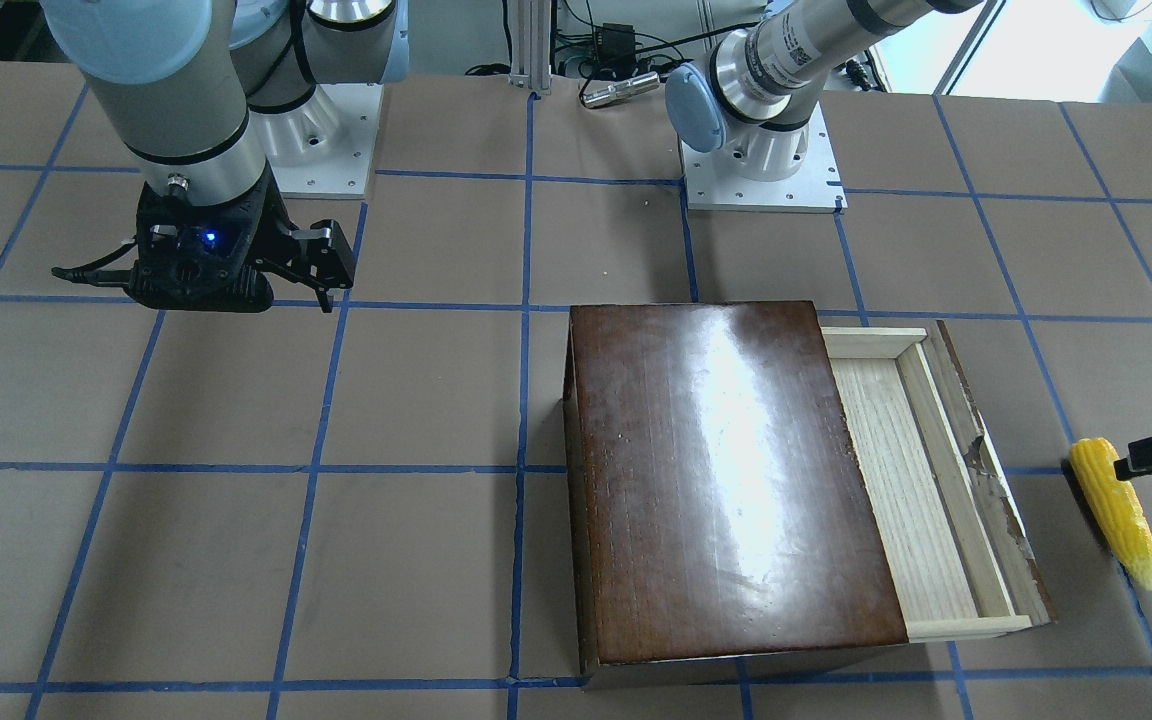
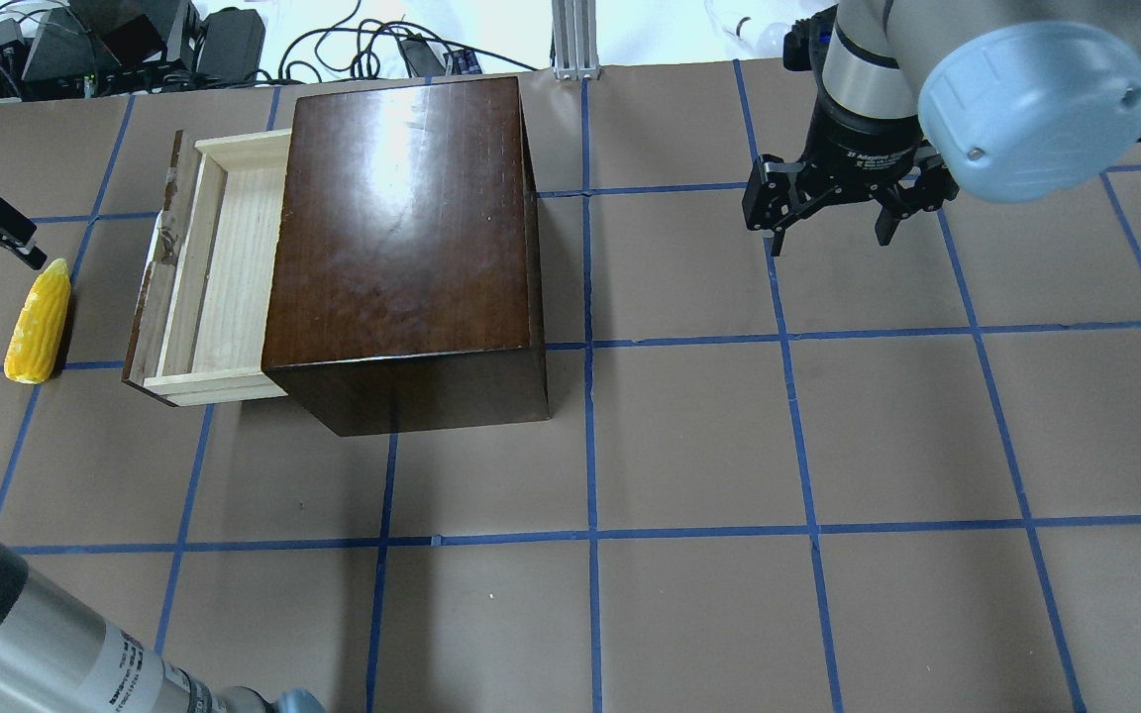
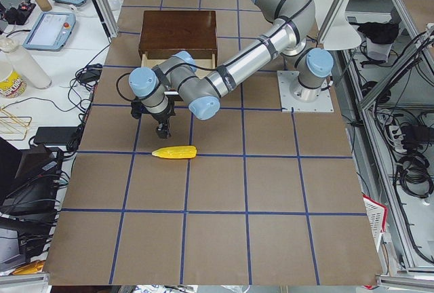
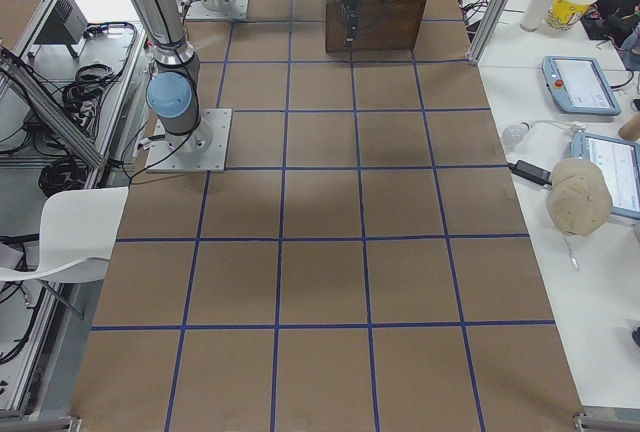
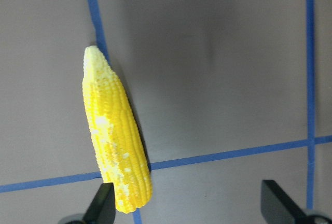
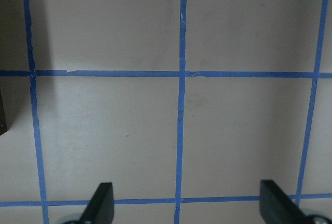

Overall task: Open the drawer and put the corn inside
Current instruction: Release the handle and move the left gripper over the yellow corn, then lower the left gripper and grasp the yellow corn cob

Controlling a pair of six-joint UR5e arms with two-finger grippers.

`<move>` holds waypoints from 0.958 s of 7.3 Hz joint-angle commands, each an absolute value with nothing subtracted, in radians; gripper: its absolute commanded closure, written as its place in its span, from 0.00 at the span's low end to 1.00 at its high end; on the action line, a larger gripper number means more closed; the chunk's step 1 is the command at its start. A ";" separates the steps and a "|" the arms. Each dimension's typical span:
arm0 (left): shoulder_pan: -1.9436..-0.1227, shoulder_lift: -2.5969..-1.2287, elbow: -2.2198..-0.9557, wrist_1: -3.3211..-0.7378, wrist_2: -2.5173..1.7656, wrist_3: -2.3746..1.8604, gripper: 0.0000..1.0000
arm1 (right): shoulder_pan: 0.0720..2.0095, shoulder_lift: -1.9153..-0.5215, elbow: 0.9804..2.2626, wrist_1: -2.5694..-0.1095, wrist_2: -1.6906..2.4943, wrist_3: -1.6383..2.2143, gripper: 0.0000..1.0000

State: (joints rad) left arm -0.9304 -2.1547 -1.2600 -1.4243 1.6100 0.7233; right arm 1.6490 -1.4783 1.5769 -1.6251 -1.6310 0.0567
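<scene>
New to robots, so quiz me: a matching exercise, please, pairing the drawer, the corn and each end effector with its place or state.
1 drawer
2 corn
3 left end effector
4 right end effector

A open, over bare table
B pulled out, nothing inside
C open, close by the corn
D lying on the table, outside the drawer

Pairs: 1-B, 2-D, 3-C, 4-A.
</scene>
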 commanded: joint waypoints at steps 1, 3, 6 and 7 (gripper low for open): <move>-0.913 -2.201 -1.259 -1.396 1.667 0.576 0.00 | 1.649 -1.479 1.577 -1.624 -1.631 0.057 0.00; -0.913 -2.242 -1.262 -1.324 1.669 0.548 0.00 | 1.649 -1.479 1.577 -1.626 -1.631 0.057 0.00; -0.913 -2.293 -1.261 -1.307 1.667 0.512 0.00 | 1.649 -1.477 1.577 -1.624 -1.631 0.057 0.00; -0.913 -2.304 -1.262 -1.307 1.667 0.508 0.00 | 1.649 -1.479 1.577 -1.626 -1.631 0.057 0.00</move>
